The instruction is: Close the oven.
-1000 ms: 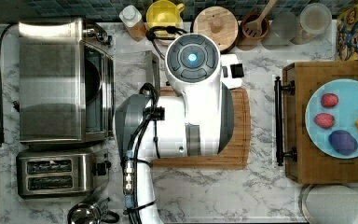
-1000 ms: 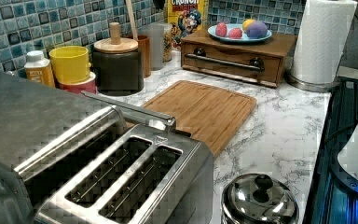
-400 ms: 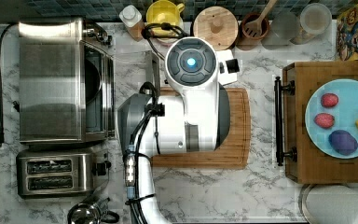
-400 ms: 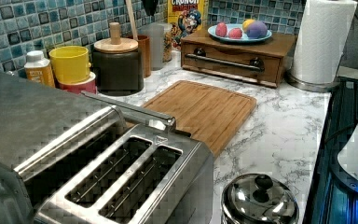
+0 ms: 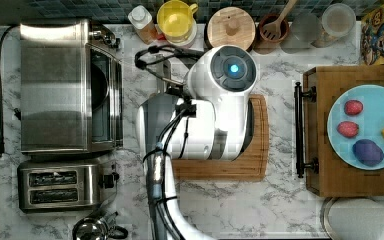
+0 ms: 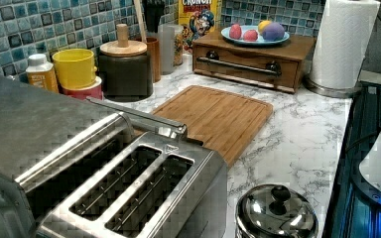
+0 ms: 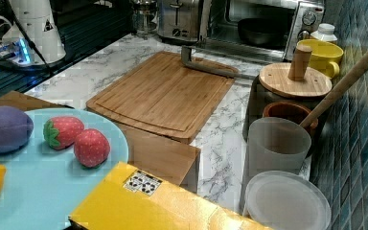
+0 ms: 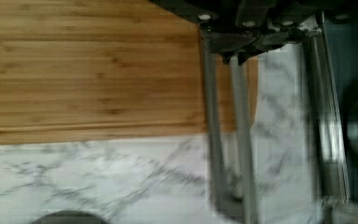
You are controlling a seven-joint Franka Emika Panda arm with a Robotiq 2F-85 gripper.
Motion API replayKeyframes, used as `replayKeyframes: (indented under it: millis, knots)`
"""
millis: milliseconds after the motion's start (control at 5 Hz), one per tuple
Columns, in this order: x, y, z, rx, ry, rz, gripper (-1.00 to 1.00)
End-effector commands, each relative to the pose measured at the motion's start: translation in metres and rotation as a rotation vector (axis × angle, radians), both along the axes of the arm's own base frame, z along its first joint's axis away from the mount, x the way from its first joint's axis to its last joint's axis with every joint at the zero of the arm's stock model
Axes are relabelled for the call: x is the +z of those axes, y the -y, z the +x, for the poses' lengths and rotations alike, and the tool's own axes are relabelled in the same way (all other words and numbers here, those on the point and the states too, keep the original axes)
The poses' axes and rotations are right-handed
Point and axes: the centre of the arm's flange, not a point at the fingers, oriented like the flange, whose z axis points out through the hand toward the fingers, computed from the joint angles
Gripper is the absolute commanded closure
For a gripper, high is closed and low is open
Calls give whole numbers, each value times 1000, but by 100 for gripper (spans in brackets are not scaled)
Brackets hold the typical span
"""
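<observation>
One arm over an oven whose door hangs open.

Left in the top view, the oven (image 5: 67, 85) sits on the marble table (image 5: 220, 205), above the two-slot toaster (image 5: 60, 187); its dark interior shows at the upper right of the right view, with the door dropped flat and the bar handle (image 7: 211, 67) reaching the cutting board (image 7: 163, 93). In the wrist view, the gripper (image 8: 233, 55) is still well above the handle bar, jaws close together; they do not clamp it. The white arm (image 5: 215, 115) covers the board's centre.
</observation>
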Motion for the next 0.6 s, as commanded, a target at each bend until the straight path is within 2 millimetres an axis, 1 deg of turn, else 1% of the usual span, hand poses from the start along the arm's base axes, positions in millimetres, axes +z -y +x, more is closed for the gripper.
replayKeyframes:
  millis: [200, 400, 600]
  knots:
    - [-76, 56, 14, 18, 1, 123, 100]
    - [-86, 60, 15, 14, 68, 175, 100]
    - [-100, 58, 13, 30, 104, 224, 100]
